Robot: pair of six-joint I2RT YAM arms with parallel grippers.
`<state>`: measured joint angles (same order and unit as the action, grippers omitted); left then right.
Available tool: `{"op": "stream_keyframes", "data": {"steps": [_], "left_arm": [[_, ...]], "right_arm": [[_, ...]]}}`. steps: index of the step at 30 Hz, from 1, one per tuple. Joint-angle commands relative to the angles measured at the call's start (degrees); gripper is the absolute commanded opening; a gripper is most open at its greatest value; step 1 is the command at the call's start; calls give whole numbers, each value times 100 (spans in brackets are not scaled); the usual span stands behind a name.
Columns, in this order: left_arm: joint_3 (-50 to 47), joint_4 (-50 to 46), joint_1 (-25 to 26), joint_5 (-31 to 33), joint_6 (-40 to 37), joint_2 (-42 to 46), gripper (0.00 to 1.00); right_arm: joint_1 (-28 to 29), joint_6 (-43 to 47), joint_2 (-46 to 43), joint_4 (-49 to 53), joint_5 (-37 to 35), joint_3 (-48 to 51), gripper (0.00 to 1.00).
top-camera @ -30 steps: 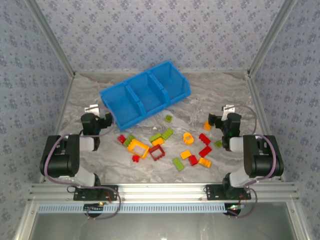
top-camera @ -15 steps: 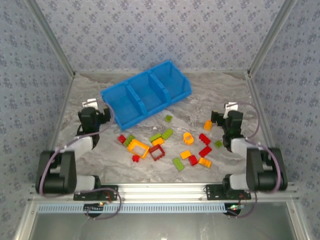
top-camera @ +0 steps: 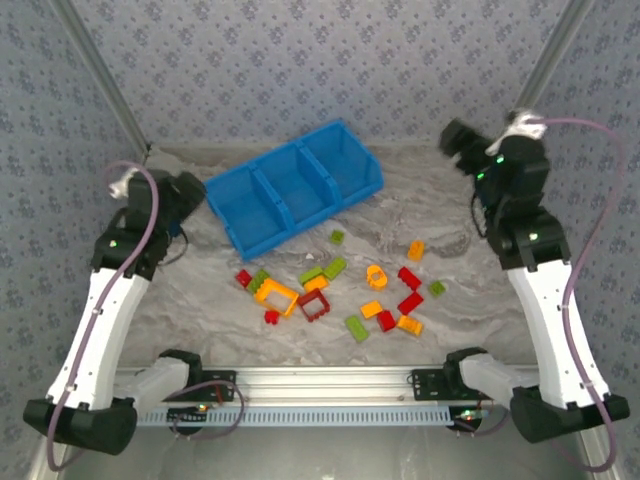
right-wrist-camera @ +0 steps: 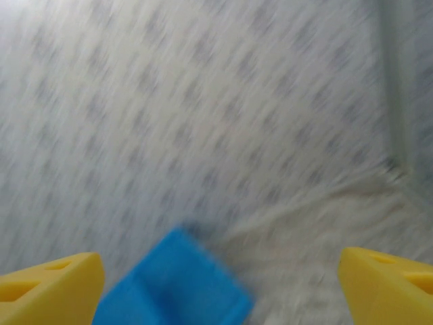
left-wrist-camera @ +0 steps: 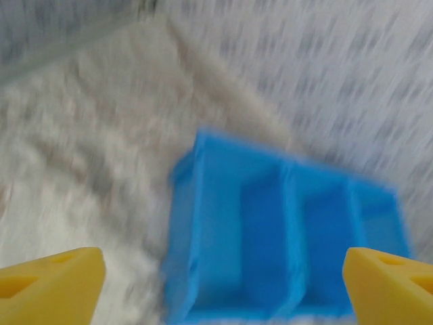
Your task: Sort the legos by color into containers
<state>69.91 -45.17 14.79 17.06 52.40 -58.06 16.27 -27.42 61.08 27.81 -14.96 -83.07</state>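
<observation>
Both of your arms are lifting out of the low, folded pose they held half a second ago. The left gripper (top-camera: 188, 192) is now hanging high beside the left end of the blue bin (top-camera: 300, 218). The right gripper (top-camera: 456, 136) is swinging up toward the back wall, well away from the pile. Both wrist views are smeared, so the arms are probably still travelling.

In each wrist view the yellow fingers (left-wrist-camera: 53, 283) are sitting at opposite edges of the picture, so both sets of jaws are standing wide with nothing between them.

The legos (top-camera: 334, 266) are lying exactly where they were, scattered on the table (top-camera: 450, 210) in front of the bin, with red, green and orange-yellow pieces mixed together. All three compartments are looking bare.

So you are only getting into a working stance, and no brick is sorted yet. The left gripper is nearer the bin than the bricks, and you are going to have to bring either gripper back down over the pile for a first pick.
</observation>
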Motion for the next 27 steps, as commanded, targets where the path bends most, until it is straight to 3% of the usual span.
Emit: {"op": "stream_keyframes", "data": {"steps": [1,5,9,16,27], "left_arm": [[-662,-1547,546,-629,813,130,79],[-1746,-1326,1024,-1150,1161,88,72],[-2483,-471,1307,-1195,1349,44,71],[-3345,1195,1088,-1353,1501,-127,76],[-2662,1455,872,-1537,876,-1398,75]], "right_arm": [[1006,314,-236,729,462,552,100],[2368,580,-542,315,402,1423,99],[2948,377,-459,232,298,1884,99],[2987,271,-245,-486,1480,2322,100],[2733,34,-220,-936,2018,2849,100]]}}
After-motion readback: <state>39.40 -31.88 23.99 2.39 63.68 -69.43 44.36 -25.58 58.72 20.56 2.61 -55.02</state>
